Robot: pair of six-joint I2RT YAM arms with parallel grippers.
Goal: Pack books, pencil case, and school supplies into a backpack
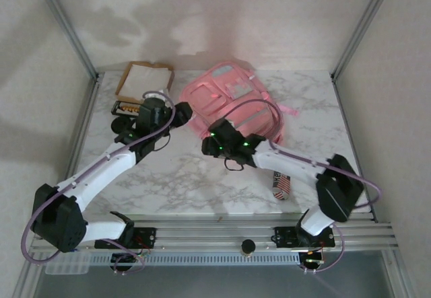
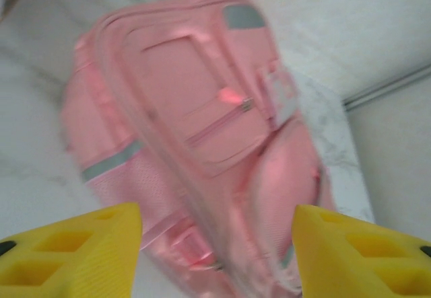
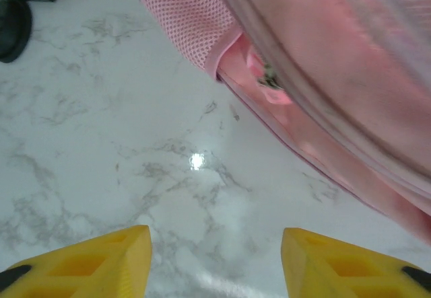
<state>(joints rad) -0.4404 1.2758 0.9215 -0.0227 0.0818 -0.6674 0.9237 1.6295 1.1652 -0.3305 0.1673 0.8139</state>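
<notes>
The pink fabric backpack with pale grey patches (image 1: 236, 99) is the big thing here. It's lying flat, front pockets up, at the far middle of the white marble-look table (image 1: 175, 177). My guess is it's light but floppy: soft cloth that will sag and bunch, so pinching a flat panel probably won't get you much. I'd go for a zipper pull, a strap or the seam along the edge, with one arm holding the opening while the other loads.

The left gripper (image 1: 180, 114) is at the bag's left edge with its yellow fingers (image 2: 101, 244) spread wide and nothing in them. On its wrist camera the backpack (image 2: 202, 130) sits right ahead between the jaws, though the view is blurry.

The right gripper (image 1: 211, 141) is also spread and empty. It's just off the bag's near-left corner, over bare marble, and the mesh side pocket and pink edge (image 3: 350, 76) are up and to its right.

A dark book with orange on it (image 1: 124, 107) peeks out by the left arm, well away from the right gripper.
</notes>
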